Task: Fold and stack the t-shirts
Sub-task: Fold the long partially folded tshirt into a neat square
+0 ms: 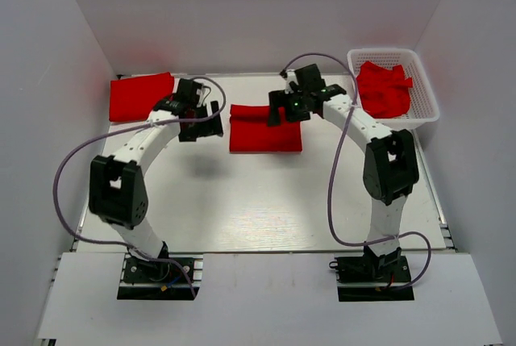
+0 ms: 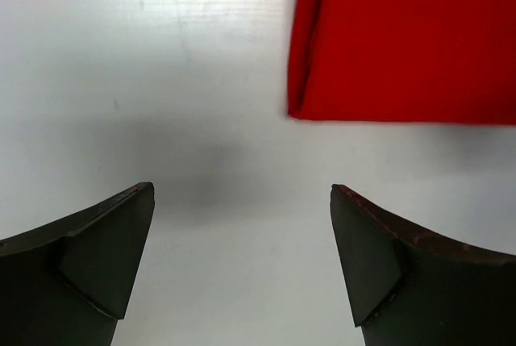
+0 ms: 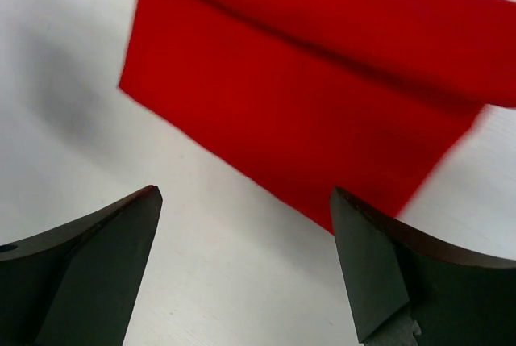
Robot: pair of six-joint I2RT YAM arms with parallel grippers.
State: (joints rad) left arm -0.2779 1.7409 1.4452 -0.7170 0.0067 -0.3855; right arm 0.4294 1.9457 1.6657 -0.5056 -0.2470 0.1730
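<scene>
A folded red t-shirt point(image 1: 264, 131) lies flat at the table's centre back. It also shows in the left wrist view point(image 2: 403, 39) and in the right wrist view point(image 3: 322, 80). My left gripper point(image 1: 211, 120) is open and empty just left of it. My right gripper point(image 1: 282, 110) is open and empty above its far right part. A second folded red t-shirt point(image 1: 141, 96) lies at the back left. Crumpled red t-shirts point(image 1: 384, 88) fill the white basket point(image 1: 426, 112) at the back right.
White walls close in the table on the left, right and back. The arms' purple cables loop over the table on both sides.
</scene>
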